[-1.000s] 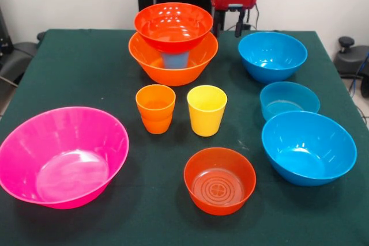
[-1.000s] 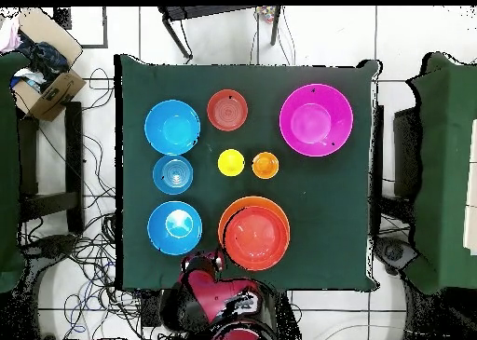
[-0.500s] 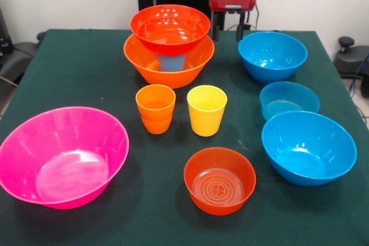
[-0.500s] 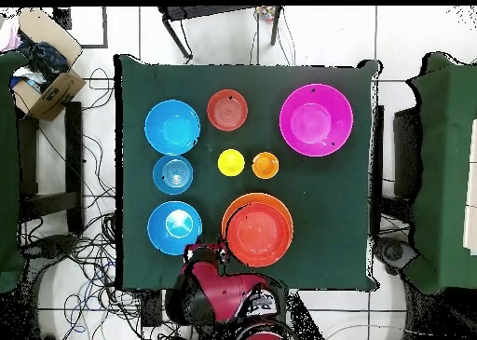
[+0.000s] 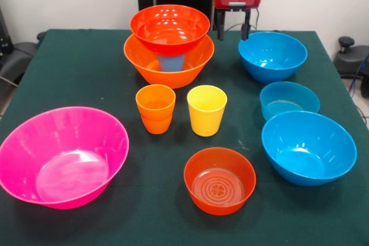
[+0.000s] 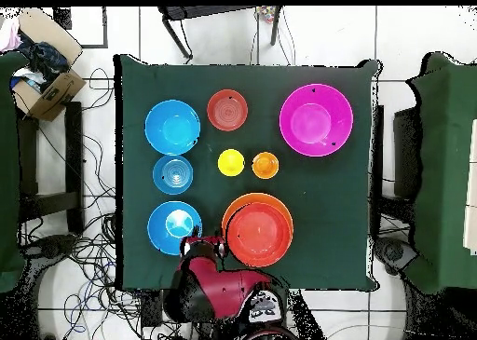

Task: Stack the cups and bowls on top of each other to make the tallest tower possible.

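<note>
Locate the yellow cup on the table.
In the front view the yellow cup stands upright near the table's middle, just right of the orange cup and behind the small red-orange bowl.

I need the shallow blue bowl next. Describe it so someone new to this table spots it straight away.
In the front view, look at the column of three blue bowls down the right side of the green table. The shallow blue bowl is the middle one, between the far blue bowl and the near blue bowl. It is the smallest and flattest of the three.
</note>
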